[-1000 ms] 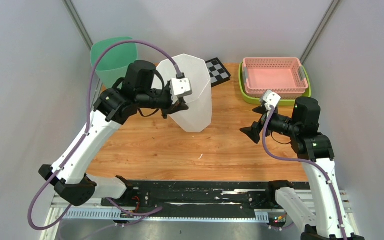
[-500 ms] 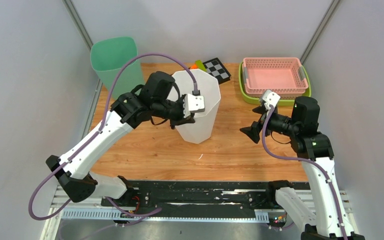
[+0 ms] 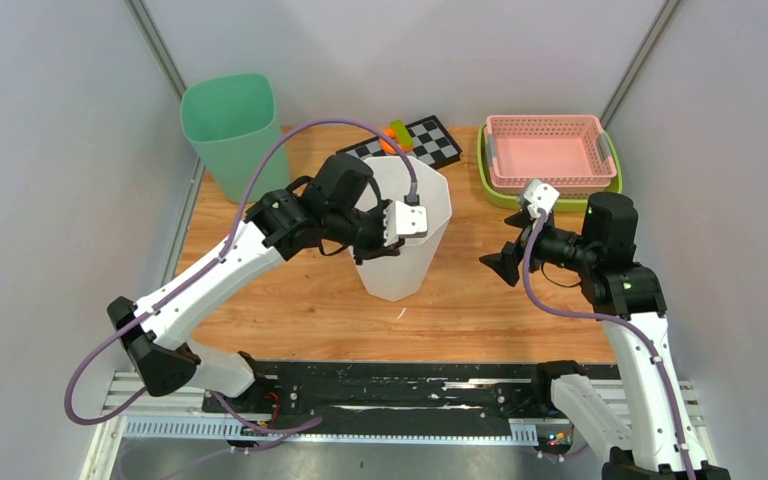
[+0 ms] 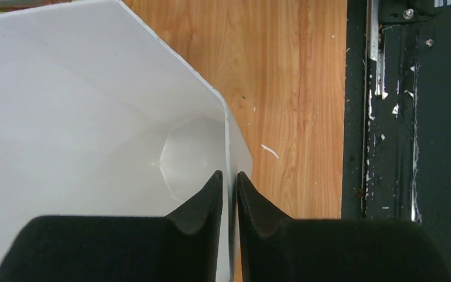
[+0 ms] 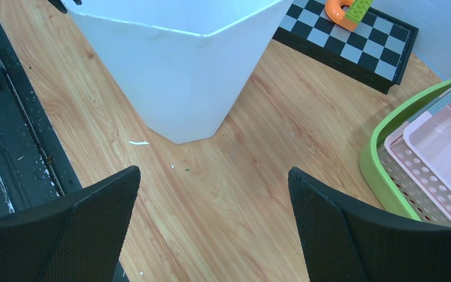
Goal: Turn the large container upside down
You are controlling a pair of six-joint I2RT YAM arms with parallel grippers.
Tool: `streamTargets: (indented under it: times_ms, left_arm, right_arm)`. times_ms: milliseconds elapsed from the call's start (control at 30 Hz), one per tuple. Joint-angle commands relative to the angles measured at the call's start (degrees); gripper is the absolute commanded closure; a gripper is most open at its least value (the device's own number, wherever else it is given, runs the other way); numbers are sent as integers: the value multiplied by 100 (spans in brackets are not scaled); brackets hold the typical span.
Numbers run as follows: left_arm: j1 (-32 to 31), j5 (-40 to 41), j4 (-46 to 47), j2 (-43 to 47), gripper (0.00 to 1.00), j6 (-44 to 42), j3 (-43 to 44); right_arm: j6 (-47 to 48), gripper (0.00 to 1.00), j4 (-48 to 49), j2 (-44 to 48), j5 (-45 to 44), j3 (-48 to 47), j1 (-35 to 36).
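A: Item one, left arm (image 3: 210, 280)?
B: Lower link slants up and right from its base. Elbow is raised beside the large container (image 3: 398, 272). Forearm reaches right over the near-left part of the rim, wrist bent so the fingers point down.

A: Left gripper (image 4: 229, 179)?
B: One finger is inside the wall and one outside. The jaws are drawn together on the thin white rim, which fills the narrow slit between them.

A: Item two, the container itself?
B: White, faceted, tapering downward. It stands upright on its narrow base with its mouth open to the top, on the wooden table (image 3: 480, 310) a little left of the middle. The inside bottom shows in the left wrist view.

A: Item three, right arm (image 3: 640, 330)?
B: Rises from its base at the near right, with the forearm level and pointing left.

A: Right gripper (image 5: 211, 173)?
B: Jaws are spread wide with nothing between them. It is above the table and faces the container, well apart from it.

A: Sundries?
B: Green bin (image 3: 230, 130) at the far left. Checkerboard (image 3: 430, 140) is behind the container. Pink basket (image 3: 545, 150) at the far right.
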State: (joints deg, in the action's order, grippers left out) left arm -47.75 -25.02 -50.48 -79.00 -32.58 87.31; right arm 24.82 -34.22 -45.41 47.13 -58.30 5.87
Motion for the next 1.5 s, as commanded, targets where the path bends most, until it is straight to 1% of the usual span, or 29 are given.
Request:
streamTargets:
  times_ms: [0,100,133,267,333,400,433,467,600,667,733,800,933,1033,1167,1333,1467]
  left_arm:
    - [-59,67,336,60,82,-89,-8]
    - [-68,71,346,85,78,-86,-22]
    - [-68,75,338,91,72,-81,-9]
    - [-66,105,314,209,45,-29,145]
    - [-68,123,302,302,28,16,271]
    - [-67,172,295,423,13,66,400]
    - [-68,205,293,484,6,79,468]
    - [-68,262,293,548,1,100,546]
    - [-41,665,393,820,0,259,781]
    - [120,887,556,967,0,463,837]
    - [481,1048,807,1107,0,776,822]
    - [970,1212,1036,1210,0,1074,770]
    - [1794,1095,1248,1347,0,1529,571]
    - [2396,799,1292,1370,0,1848,461]
    - [3027,553,1613,1601,0,2116,-49]
    - [3591,259,1846,1810,0,2119,-766]
    - [4081,-183,1929,1906,0,1948,-1306]
  right_arm:
    - [-47,2,60,9,-11,89,93]
    - [-57,2,56,13,-3,85,90]
    - [-56,2,59,10,-3,89,90]
    - [-62,2,55,6,22,85,90]
    - [-61,2,60,-3,23,90,90]
    - [-58,2,65,-4,24,93,90]
    - [-56,2,64,-8,24,91,89]
    - [-56,2,64,-5,28,92,94]
    - [-56,2,61,12,36,65,90]
    - [-54,2,51,7,62,35,90]
    - [-40,2,28,-2,83,-37,94]
    - [-14,2,-54,-60,106,-180,111]
    - [195,2,-409,-249,-26,-651,400]
    - [504,3,-704,-472,-866,-1069,1091]
    - [981,4,-1012,-810,-2058,-1576,2229]
    - [1365,4,-1233,-1350,-2792,-2185,3377]
    - [1619,5,-1310,-1932,-3476,-2546,4268]
